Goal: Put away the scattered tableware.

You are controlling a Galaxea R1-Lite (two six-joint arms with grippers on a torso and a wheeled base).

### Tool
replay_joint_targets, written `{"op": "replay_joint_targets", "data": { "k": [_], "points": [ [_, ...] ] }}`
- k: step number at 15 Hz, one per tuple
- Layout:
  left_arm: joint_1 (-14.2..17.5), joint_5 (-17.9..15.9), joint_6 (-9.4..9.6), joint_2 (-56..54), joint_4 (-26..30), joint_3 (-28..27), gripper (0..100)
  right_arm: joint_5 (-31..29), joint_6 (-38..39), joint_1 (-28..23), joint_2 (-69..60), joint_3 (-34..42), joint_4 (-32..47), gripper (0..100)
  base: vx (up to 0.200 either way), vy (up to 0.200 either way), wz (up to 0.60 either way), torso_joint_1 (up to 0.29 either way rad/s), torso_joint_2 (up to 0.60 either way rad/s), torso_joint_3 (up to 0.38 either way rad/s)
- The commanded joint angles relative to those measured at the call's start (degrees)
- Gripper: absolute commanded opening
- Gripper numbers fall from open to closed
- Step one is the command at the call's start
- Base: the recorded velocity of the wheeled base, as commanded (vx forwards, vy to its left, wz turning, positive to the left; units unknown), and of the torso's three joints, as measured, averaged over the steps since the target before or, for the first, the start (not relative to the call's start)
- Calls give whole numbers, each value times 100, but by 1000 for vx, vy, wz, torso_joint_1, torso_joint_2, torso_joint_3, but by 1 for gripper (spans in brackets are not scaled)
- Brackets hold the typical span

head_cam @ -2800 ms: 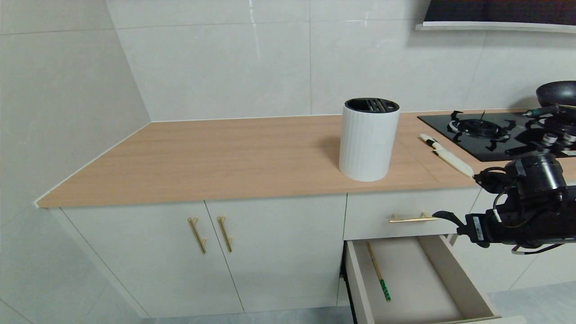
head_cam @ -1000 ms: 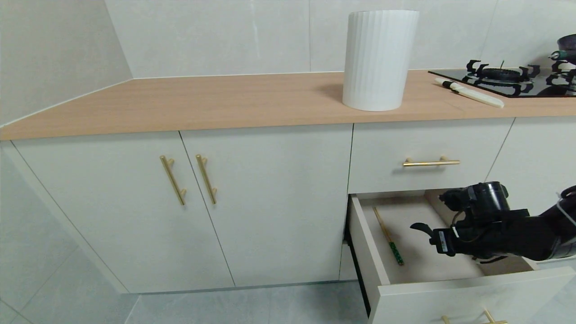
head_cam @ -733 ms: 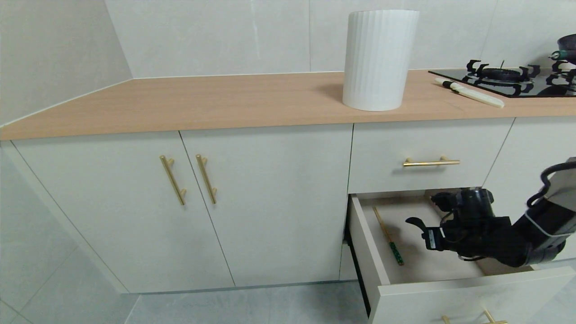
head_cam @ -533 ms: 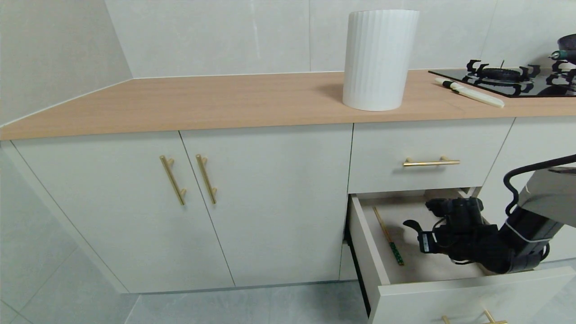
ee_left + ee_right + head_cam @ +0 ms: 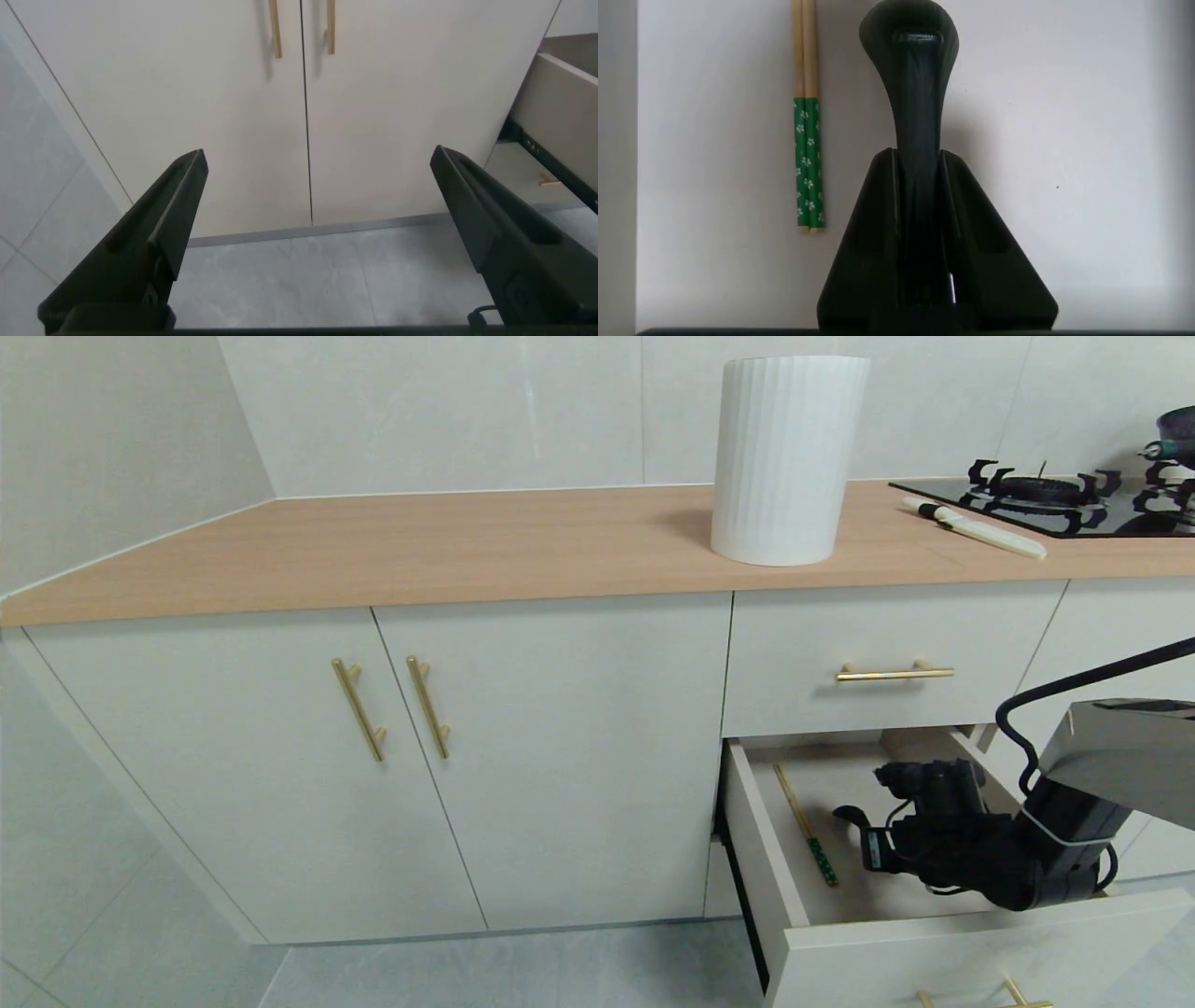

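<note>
1. The right gripper (image 5: 850,817) (image 5: 906,37) is low inside the open drawer (image 5: 758,831). Its 2 fingers are closed on a black spoon.
2. The spoon's tip lies just beside the chopsticks (image 5: 805,826) (image 5: 808,140) without touching them, and a strip of bare drawer floor shows between the 2. Whether the tip rests on that floor cannot be told.
3. The left gripper (image 5: 322,243) has its 2 fingers spread wide and holds nothing. It faces the 2 cupboard doors (image 5: 383,121), low down near the floor.
4. The chopsticks are a pair of pale wooden sticks lying side by side and touching along their length. Each has a green end with small light flowers. They lie flat on the drawer floor along its left wall, with the green ends toward the drawer front.
5. A knife (image 5: 976,527) with a cream blade and a black band at the handle lies flat on the counter (image 5: 420,541) near its front edge, close to the stove (image 5: 1046,495).
6. A white ribbed holder (image 5: 784,457) stands upright on the counter left of the knife, apart from it.
7. The upper drawer (image 5: 822,644) above the open one is shut, and its gold handle (image 5: 894,672) is level.
</note>
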Motion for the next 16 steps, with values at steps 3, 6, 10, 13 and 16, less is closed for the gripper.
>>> {"op": "replay_joint_targets", "data": {
  "k": [3, 6, 10, 13, 16],
  "points": [
    [1, 1, 2, 0, -1, 1, 100, -19, -1, -7, 71, -23, -7, 100, 0, 0, 0, 0, 0, 0],
    [1, 1, 2, 0, -1, 1, 100, -19, 8, -7, 71, -23, -7, 100, 0, 0, 0, 0, 0, 0],
    [1, 1, 2, 0, -1, 1, 100, -19, 149, -7, -131, 3, -7, 100, 0, 0, 0, 0, 0, 0],
    [1, 1, 2, 0, -1, 1, 100, -19, 298, -43, -1107, 346, 10, 100, 0, 0, 0, 0, 0, 0],
    [1, 1, 2, 0, -1, 1, 100, -19, 316, -43, -2381, 821, 160, 100, 0, 0, 0, 0, 0, 0]
  ]
}}
